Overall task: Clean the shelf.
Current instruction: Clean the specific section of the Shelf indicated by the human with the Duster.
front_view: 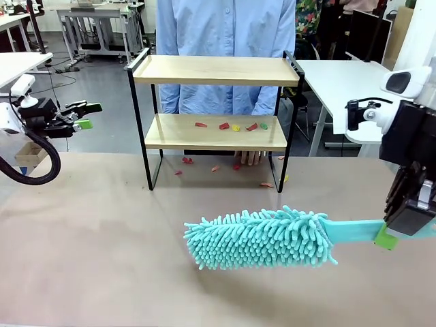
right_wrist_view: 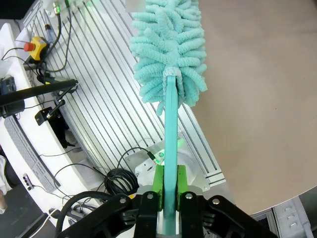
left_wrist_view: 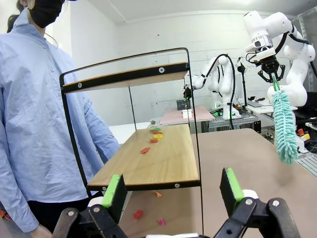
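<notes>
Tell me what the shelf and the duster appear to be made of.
Shelf: the boards look like pale wood or wood-look laminate, matte with faint grain; the frame looks like thin black-painted metal rod. Duster: fluffy teal fingers, probably microfibre chenille; the handle is flat and smooth, likely plastic.

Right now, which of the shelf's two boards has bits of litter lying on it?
The lower board: small red, yellow and green scraps lie on it. The upper board looks bare.
</notes>
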Robot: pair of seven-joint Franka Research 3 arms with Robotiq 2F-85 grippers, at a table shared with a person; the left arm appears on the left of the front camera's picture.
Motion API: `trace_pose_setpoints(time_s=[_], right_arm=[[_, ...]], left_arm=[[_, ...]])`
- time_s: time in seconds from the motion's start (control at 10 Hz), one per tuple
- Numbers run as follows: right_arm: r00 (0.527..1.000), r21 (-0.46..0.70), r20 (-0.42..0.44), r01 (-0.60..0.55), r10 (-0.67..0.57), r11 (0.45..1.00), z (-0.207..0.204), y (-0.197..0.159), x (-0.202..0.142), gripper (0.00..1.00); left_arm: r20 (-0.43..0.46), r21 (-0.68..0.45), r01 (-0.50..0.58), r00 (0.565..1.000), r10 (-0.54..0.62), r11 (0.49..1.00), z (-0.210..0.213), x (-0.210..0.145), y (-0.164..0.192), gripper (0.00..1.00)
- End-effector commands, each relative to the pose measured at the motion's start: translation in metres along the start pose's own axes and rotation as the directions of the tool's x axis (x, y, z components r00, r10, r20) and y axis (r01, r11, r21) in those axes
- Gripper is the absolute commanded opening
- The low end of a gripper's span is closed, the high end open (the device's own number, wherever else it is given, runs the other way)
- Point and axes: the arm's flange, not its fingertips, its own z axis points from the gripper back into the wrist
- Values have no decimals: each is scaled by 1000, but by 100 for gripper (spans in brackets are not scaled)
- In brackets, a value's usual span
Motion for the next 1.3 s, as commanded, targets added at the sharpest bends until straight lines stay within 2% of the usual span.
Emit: trace_pose_setpoints(time_s=[0.0, 0.2, 0.3, 0.5, 0.7, 0.8, 0.9, 1.0, 1.1, 1.2], right_arm=[[1000, 0, 0, 0, 0, 1000, 0, 0, 0, 13], [987, 3, 61, 145, -145, 989, -7, 18, 46, 13], [964, 28, 97, 247, -248, 969, -11, 27, 70, 13], [906, 17, 190, 382, -378, 924, -30, 48, 118, 13], [853, 56, 252, 459, -458, 886, -54, 64, 163, 13], [794, 107, 274, 535, -542, 838, -63, 72, 179, 13], [759, 116, 296, 574, -580, 811, -73, 77, 190, 13], [799, 179, 230, 526, -555, 831, -72, 78, 185, 13], [810, 92, 263, 520, -524, 849, -69, 73, 174, 13], [810, 92, 263, 520, -524, 849, -69, 73, 174, 13]], left_arm=[[-3, -4, 4, 1000, -4, 1000, 0, 3, -1, 100], [-3, -4, 4, 1000, -4, 1000, 0, 3, -1, 100], [-3, -4, 4, 1000, -4, 1000, 0, 3, -1, 100], [-3, -4, 4, 1000, -4, 1000, 0, 3, -1, 100], [-3, -4, 4, 1000, -4, 1000, 0, 3, -1, 100], [-3, -4, 4, 1000, -4, 1000, 0, 3, -1, 100], [-3, -4, 4, 1000, -4, 1000, 0, 3, -1, 100], [-3, -4, 4, 1000, -4, 1000, 0, 3, -1, 100], [-3, -4, 4, 1000, -4, 1000, 0, 3, -1, 100], [-3, -4, 4, 1000, -4, 1000, 0, 3, -1, 100]])
